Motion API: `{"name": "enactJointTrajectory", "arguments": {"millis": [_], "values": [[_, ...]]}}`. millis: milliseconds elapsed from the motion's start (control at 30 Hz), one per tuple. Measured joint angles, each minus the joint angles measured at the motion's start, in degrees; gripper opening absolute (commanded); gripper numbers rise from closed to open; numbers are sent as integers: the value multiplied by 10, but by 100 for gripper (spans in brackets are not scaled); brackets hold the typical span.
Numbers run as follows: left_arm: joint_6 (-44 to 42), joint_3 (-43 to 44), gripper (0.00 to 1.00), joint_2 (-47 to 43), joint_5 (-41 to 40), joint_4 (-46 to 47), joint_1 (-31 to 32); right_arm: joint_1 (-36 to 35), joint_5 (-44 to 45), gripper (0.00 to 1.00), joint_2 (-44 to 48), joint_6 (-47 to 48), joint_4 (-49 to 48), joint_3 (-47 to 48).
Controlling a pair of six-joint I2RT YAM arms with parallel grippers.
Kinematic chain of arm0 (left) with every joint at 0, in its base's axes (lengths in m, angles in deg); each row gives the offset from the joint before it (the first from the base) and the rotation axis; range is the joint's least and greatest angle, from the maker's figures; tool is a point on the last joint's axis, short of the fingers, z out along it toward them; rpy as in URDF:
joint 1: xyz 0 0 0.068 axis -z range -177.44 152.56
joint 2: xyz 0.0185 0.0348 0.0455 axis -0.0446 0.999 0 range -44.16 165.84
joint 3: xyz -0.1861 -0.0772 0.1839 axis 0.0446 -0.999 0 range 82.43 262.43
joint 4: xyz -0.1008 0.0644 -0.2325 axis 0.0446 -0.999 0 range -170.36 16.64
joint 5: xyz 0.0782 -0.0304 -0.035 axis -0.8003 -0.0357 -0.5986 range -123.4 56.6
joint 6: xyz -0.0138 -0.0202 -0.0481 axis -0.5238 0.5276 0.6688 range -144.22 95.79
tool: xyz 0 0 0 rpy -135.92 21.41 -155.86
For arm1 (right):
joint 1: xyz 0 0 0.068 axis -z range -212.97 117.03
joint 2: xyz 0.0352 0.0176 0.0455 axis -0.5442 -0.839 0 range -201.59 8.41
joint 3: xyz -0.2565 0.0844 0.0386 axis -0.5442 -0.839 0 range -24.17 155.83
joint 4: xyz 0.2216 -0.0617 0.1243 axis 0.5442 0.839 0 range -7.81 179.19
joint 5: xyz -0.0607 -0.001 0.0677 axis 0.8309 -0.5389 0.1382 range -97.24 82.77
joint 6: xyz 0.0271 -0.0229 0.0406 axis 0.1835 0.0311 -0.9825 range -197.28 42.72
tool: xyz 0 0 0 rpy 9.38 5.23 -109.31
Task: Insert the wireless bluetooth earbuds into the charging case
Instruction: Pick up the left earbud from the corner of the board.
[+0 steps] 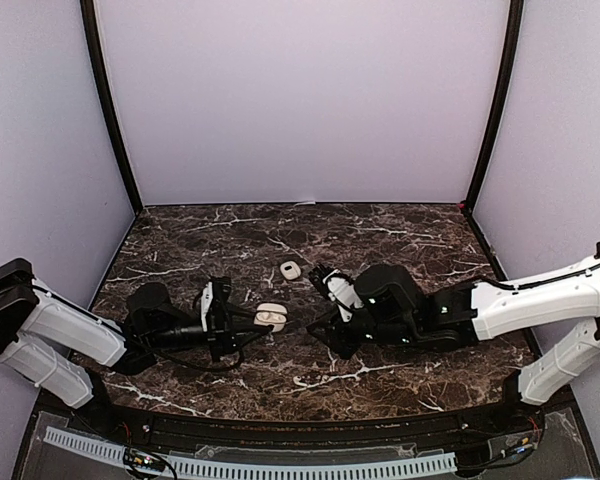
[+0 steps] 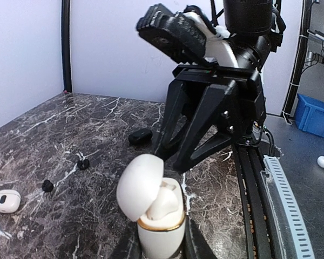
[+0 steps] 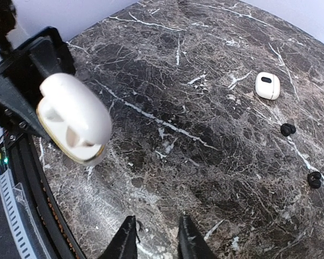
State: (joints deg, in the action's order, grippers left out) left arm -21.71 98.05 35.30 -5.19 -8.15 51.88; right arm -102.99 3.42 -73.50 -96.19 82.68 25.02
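Table (image 1: 380, 240): dark brown marble-pattern slab, glossy, with white veining, and plain pale walls on three sides; left gripper (image 2: 159, 252) clamped on the base of a white charging case (image 2: 161, 232), which it holds upright above the near middle of the slab; the case is a smooth, rounded pebble form in glossy plastic with a thin gold-coloured band (image 2: 161, 222) around its mouth; its domed lid (image 2: 140, 186) is hinged back and stands open, tilted to one side; one white bud (image 2: 164, 202), rounded and matte-looking, sits in the mouth of the case, and I cannot tell whether another lies beside it; right gripper (image 3: 155, 221) hangs just beside the case, its two long black angular fingers (image 2: 175, 121) slanting down toward the lid; the jaws stand apart with bare marble showing between the tips and nothing held; in the left wrist view one fingertip is very near the lid, though contact cannot be told; two black buds (image 3: 287, 129) (image 3: 314, 179), small, roundish and knobbly, lie on the slab well apart from the held case and near one another, not touching; beyond them lies a second case (image 3: 268, 85), white, closed and flat on the marble, a rounded rectangle with a small dark oval mark on its top face; a dark pebble-shaped object (image 2: 140, 136) rests on the slab behind the right gripper's fingers, its detail too dim to tell.
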Motion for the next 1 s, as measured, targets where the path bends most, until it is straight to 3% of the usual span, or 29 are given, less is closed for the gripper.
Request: {"name": "enactJointTrajectory", "arguments": {"millis": [233, 433, 667, 833, 1000], "values": [[66, -16, 0, 13, 41, 26, -19, 16, -74, 35, 75, 19, -22, -53], [108, -28, 0, 8, 55, 27, -34, 27, -137, 35, 5, 23, 21, -16], [183, -15, 0, 0, 79, -37, -72, 40, -198, 34, -91, 21, 106, 50], [208, 3, 0, 0, 105, -92, -86, 44, -214, 40, -95, 21, 102, 66], [206, 11, 0, 0, 120, -138, -86, 50, -224, 39, -94, 19, 84, 68]]}}
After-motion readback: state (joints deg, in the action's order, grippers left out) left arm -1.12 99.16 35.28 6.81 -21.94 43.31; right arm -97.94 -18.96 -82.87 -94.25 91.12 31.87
